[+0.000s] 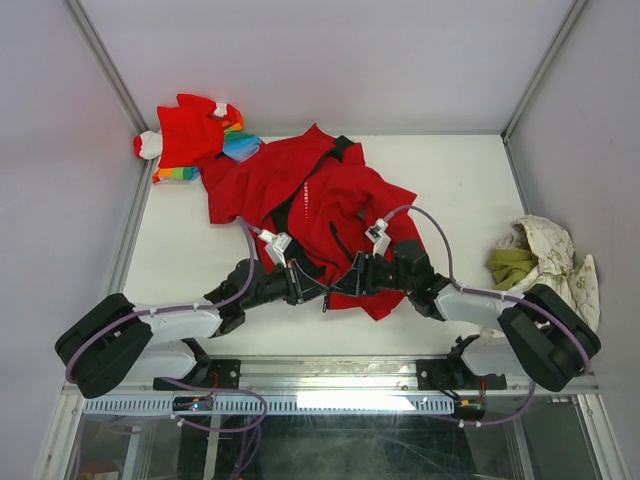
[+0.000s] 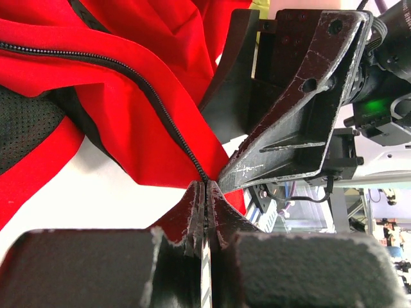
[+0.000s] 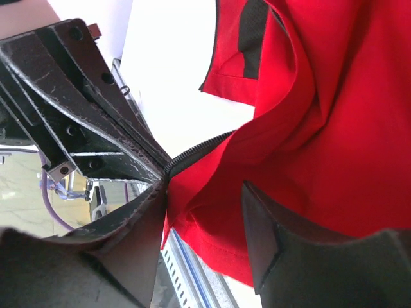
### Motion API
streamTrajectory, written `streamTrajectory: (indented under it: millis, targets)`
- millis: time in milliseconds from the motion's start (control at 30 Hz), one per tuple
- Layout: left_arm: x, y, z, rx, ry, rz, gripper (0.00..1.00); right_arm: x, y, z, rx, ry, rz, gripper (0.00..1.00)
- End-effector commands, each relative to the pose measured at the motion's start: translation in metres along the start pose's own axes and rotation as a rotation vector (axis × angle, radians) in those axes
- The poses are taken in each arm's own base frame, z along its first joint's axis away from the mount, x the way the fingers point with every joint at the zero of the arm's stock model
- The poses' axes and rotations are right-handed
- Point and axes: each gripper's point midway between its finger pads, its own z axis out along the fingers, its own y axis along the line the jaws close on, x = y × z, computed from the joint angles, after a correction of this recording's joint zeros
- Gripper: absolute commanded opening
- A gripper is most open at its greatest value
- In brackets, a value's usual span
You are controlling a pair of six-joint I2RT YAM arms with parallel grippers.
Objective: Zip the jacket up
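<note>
Your jacket lies crumpled on the table, its hem at the 2 grippers: your left gripper is pinched closed on the zipper, and your right gripper gapes apart around red hem fabric.

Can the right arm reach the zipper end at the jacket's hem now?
Probably yes: the right gripper sits open at the jacket, beside the zipper end; only the left gripper, shut on it, crowds the spot.

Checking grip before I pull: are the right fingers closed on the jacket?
No: the right fingers stand apart, with the hem of the jacket between them, unclamped.
</note>
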Motion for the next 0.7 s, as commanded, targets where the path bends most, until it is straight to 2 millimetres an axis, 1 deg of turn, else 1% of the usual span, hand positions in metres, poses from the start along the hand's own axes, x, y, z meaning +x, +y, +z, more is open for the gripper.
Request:
streamTrajectory:
  millis: [0,67,267,333,400,433,567,600,633,667]
  targets:
    - [-0.014,-0.023,-0.003,0.082,-0.061,0.037,0.0,-0.01,0.023,0.002,-0.13,-0.031,-0.14,0.48]
    - [-0.015,-0.023,-0.003,0.083,-0.065,0.037,0.0,-0.009,0.025,0.003,-0.15,-0.03,-0.159,0.43]
    - [-0.017,-0.023,-0.004,0.08,-0.072,0.032,0.0,-0.006,0.035,0.003,-0.228,-0.017,-0.195,0.24]
    - [-0.018,-0.022,-0.005,0.075,-0.083,0.032,0.0,-0.006,0.039,0.003,-0.258,-0.018,-0.206,0.15]
    - [-0.019,-0.023,-0.005,0.072,-0.089,0.03,0.0,-0.007,0.045,0.002,-0.287,-0.023,-0.224,0.02]
    - [-0.02,-0.023,-0.005,0.073,-0.093,0.029,0.0,-0.009,0.047,0.003,-0.297,-0.029,-0.232,0.0]
    - [-0.025,-0.02,-0.007,0.04,-0.109,0.019,0.01,-0.015,0.053,0.001,-0.315,-0.058,-0.259,0.0]
    - [-0.024,-0.018,-0.009,0.027,-0.111,0.02,0.05,-0.018,0.054,0.001,-0.312,-0.069,-0.265,0.0]
    - [-0.025,-0.016,-0.011,0.017,-0.117,0.021,0.12,-0.021,0.056,0.0,-0.308,-0.084,-0.272,0.0]
    - [-0.025,-0.014,-0.013,0.005,-0.121,0.021,0.22,-0.025,0.056,0.0,-0.298,-0.099,-0.276,0.0]
